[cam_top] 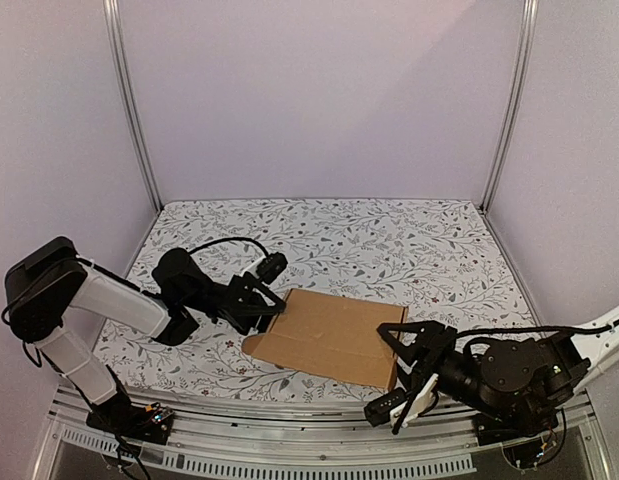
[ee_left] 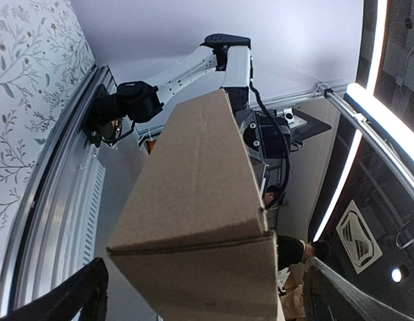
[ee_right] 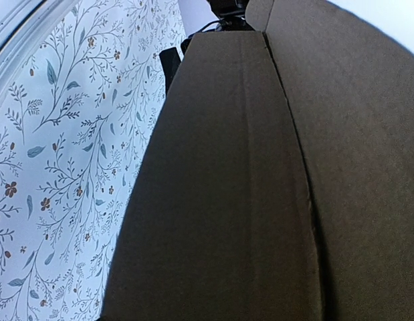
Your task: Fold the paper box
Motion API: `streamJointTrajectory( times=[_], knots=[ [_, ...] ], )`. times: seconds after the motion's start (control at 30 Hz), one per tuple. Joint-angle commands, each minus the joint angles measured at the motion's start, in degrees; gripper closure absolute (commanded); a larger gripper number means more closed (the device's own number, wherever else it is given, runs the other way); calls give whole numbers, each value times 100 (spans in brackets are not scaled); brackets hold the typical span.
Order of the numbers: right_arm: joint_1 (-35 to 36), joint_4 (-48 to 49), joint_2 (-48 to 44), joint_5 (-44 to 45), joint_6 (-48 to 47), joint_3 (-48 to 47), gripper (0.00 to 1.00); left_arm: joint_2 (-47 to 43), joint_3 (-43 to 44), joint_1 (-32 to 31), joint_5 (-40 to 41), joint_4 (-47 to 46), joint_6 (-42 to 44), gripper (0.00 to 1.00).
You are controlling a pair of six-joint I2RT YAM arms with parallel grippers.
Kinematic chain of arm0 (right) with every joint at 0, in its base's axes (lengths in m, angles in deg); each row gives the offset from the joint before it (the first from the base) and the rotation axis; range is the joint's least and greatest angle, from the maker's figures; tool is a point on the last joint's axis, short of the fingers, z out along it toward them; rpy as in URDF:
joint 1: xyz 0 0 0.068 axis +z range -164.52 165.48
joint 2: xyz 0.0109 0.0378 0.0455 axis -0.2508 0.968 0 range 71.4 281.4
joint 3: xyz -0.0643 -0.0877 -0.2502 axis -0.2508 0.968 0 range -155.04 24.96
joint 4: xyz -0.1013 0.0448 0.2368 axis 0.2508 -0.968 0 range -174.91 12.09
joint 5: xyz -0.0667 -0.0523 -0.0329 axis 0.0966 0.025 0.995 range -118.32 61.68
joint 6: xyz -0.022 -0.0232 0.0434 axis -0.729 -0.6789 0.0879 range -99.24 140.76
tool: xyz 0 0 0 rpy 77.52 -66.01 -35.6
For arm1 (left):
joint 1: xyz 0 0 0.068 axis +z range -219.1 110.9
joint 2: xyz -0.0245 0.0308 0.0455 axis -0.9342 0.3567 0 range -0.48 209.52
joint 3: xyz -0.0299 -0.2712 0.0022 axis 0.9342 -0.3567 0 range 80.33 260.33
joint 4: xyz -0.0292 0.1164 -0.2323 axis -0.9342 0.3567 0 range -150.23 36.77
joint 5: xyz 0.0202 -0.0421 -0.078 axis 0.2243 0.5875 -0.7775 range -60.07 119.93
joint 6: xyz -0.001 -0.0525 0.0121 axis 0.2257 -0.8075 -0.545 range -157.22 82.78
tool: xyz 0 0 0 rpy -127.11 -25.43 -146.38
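Box, place: we find the box (cam_top: pixel 331 336) in the air above the near middle of the table (cam_top: pixel 389 240), between the two arms and closer to the front rail than to the back wall.
Box, long axis: it runs across the table from left to right, and its right end sits a little nearer the front than its left end.
Box, faces: a broad brown panel faces up. The left wrist view shows a crease across the cardboard (ee_left: pixel 193 200), and the right wrist view shows a slit between two panels (ee_right: pixel 260 167).
Left arm: the white upper link rises from the base at the near left. The black forearm then lies low and reaches right, bringing the wrist to the box's left end.
Left fingers (ee_left: pixel 83 294): these are spread wide, one on each side of the box's end. We cannot tell whether they touch the cardboard.
Right arm: it is folded low over the front rail, with the wrist pointing left at the box's near right corner.
Right fingers (cam_top: pixel 409 335): they are at that corner. Cardboard fills the wrist view, and they are pinching the box.
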Motion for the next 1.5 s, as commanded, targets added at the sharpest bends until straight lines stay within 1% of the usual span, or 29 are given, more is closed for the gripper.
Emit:
streamJointTrajectory(
  times=[0.0,0.07,0.13,0.23,0.33,0.4,0.47,0.53,0.6,0.7,0.83,0.9,1.03,1.17,1.3,1.47],
  knots=[
    [39,-853,-120,279,1347,-353,63,118,231,15,162,-1006,-46,0],
    [42,-1207,-78,413,1862,-461,64,129,324,40,212,-887,-31,0],
    [44,-1587,-26,481,2447,-552,64,89,407,81,233,-536,156,1],
    [45,-2013,-8,614,3263,-641,64,-43,510,150,243,829,1069,0],
    [44,-2517,-47,581,4076,-741,65,-248,561,265,535,2147,1931,0],
    [45,-2832,-53,567,4546,-823,65,-463,628,379,833,2998,2487,0],
    [45,-3102,-54,530,5108,-926,65,-777,791,443,1157,4079,3168,1],
    [42,-3272,-44,485,5534,-991,65,-1111,1061,459,1692,5338,3931,0],
    [10,-3328,-44,386,5925,-987,64,-1429,1318,459,2180,6312,4532,0],
    [-137,-3377,-22,179,6445,-944,64,-1856,1583,474,2781,7225,5065,0],
    [-577,-3105,-4,-514,6909,-754,65,-2328,1904,485,3559,8344,5690,0],
    [-874,-2874,45,-943,7001,-693,64,-2540,1969,493,3874,8575,5854,0],
    [-1637,-2356,159,-2166,7122,-594,65,-2915,1921,520,4038,8643,6055,1],
    [-2434,-1973,336,-3728,7147,-524,64,-3252,1659,520,3956,8543,6200,1],
    [-3108,-1686,753,-5308,7045,-568,64,-3531,1311,520,4003,8457,6231,1],
    [-3760,-1303,1320,-6502,6922,-699,65,-3691,1012,520,4211,8570,6175,0]
  ],
)
